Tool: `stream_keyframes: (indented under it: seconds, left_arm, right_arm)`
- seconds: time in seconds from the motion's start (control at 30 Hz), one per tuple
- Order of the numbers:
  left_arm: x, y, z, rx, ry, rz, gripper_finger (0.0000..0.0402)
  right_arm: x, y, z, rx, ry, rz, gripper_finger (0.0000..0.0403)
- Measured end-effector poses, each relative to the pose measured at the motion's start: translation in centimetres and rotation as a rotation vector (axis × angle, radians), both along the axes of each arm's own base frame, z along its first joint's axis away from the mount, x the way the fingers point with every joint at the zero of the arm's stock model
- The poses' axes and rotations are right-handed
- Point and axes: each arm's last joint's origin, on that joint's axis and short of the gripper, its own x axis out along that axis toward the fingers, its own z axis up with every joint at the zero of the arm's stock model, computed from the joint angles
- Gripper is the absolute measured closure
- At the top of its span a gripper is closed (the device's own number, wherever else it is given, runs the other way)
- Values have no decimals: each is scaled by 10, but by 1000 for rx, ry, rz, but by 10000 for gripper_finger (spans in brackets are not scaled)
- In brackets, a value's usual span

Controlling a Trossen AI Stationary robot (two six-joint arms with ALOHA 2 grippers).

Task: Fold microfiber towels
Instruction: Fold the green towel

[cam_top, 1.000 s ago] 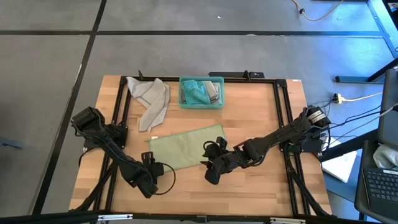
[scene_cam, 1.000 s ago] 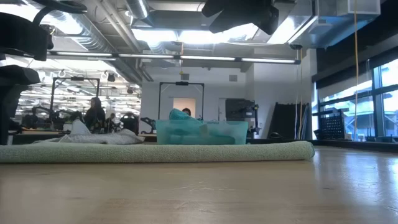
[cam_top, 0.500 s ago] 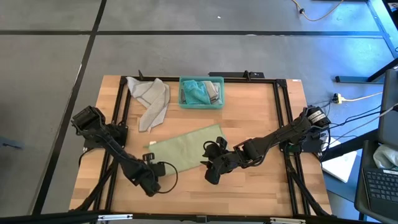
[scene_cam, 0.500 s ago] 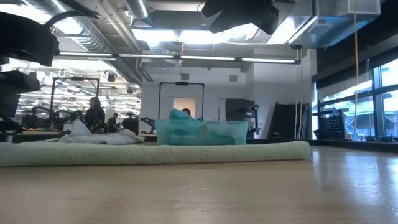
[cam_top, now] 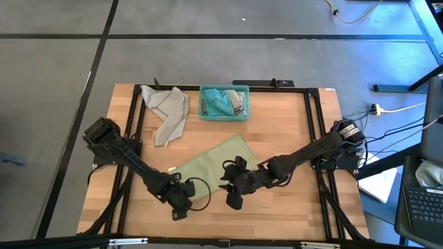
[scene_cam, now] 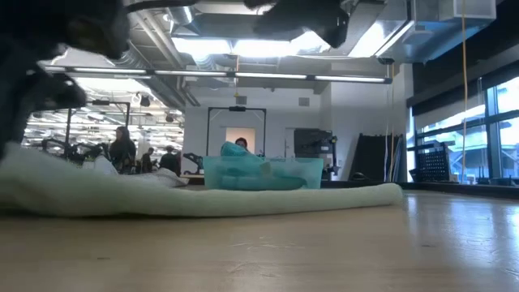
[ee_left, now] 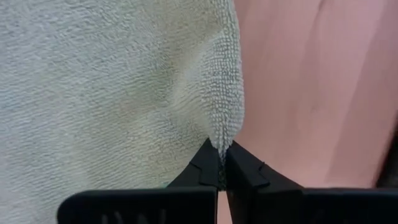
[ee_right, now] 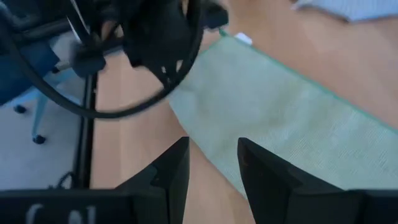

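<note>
Low view — wooden table [scene_cam: 324, 251], workshop behind

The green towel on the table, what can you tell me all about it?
The green towel is a soft, fuzzy, pale green cloth lying slantwise on the wooden table. Its body lies flat, but one end is lifted a little. The left pincer is shut on its edge. The right pincer hovers open beside it, holding nothing.
</note>
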Motion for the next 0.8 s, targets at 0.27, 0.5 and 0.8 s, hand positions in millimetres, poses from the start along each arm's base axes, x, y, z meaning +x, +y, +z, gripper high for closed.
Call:
stream_keyframes:
  seconds: [0.27,0.5,0.8]
  left_arm:
    - [34,26,21,-119,-18,130,399]
    - [59,50,41,-245,-33,221,400]
    - [72,60,59,-331,-53,216,401]
  right_arm:
    - [13,15,-18,8,-49,48,264]
    - [17,19,-26,42,-50,71,230]
    - [26,22,-34,33,-115,27,148]
